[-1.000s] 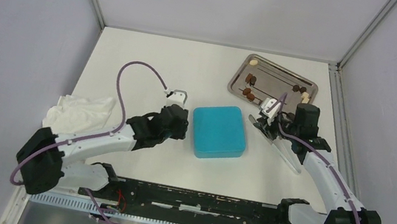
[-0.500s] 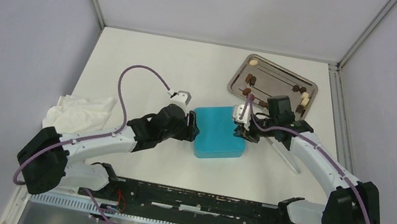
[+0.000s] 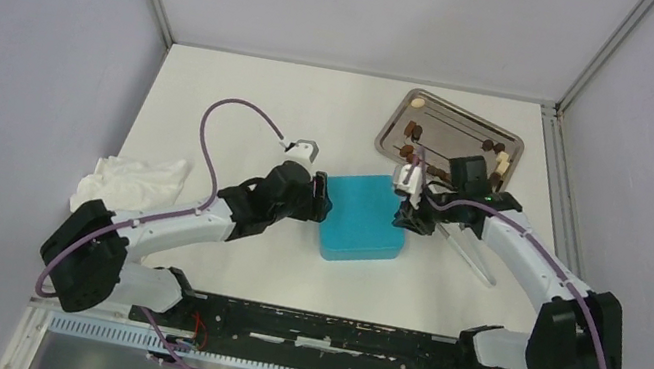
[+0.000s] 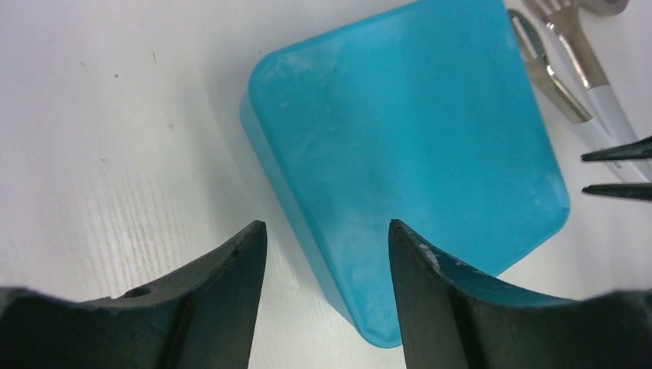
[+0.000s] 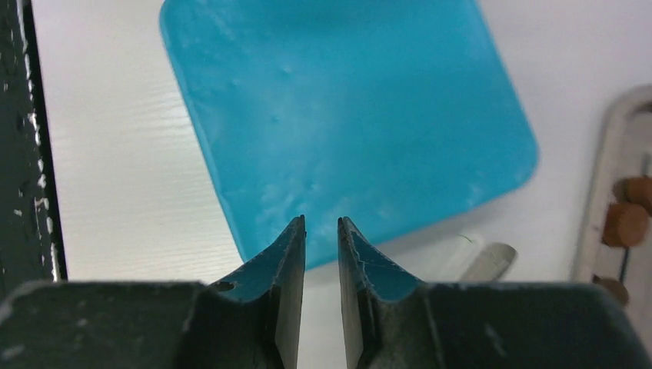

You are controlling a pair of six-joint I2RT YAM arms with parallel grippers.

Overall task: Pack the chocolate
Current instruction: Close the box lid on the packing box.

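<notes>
My left gripper (image 4: 327, 231) gapes wide at the teal box (image 4: 400, 131) left edge; my right gripper (image 5: 321, 223), narrowly parted, empty, at its right edge.

1 high rear overview, 2 close downward wrist views from opposite sides (teal box (image 3: 362, 217) in all 3)

1 teal box (image 3: 361, 217), 1 metal tray (image 3: 459, 130), 1 white cloth (image 3: 133, 181), 1 tweezers (image 3: 479, 265), approx. 10 chocs (image 3: 411, 130).
</notes>
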